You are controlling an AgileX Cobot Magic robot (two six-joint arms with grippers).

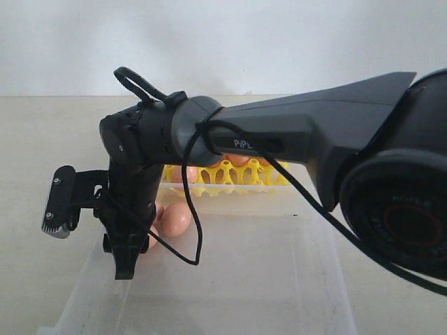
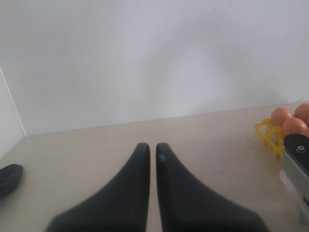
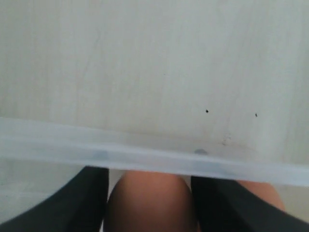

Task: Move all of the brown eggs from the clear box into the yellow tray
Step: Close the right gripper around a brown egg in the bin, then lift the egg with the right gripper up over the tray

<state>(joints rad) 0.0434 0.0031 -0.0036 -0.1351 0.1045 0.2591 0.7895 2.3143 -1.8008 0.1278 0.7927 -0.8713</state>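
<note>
My right arm reaches across to the left end of the clear box [image 1: 293, 279], and its gripper [image 1: 126, 269] points down inside. In the right wrist view the right gripper [image 3: 149, 176] is shut on a brown egg [image 3: 149, 205], which fills the space between both fingers just below the box rim [image 3: 145, 155]. A second egg [image 3: 263, 191] peeks out beside one finger. Two loose eggs lie in the box next to the gripper. The yellow tray [image 1: 230, 176] stands behind the box with eggs [image 2: 280, 116] in it. My left gripper [image 2: 152, 146] is shut and holds nothing, over bare table.
The right arm's big dark body [image 1: 391, 181] fills the right of the exterior view and hides much of the tray. A cable [image 1: 192, 209] loops down beside the wrist. A dark object [image 2: 9, 178] lies at the table's edge in the left wrist view.
</note>
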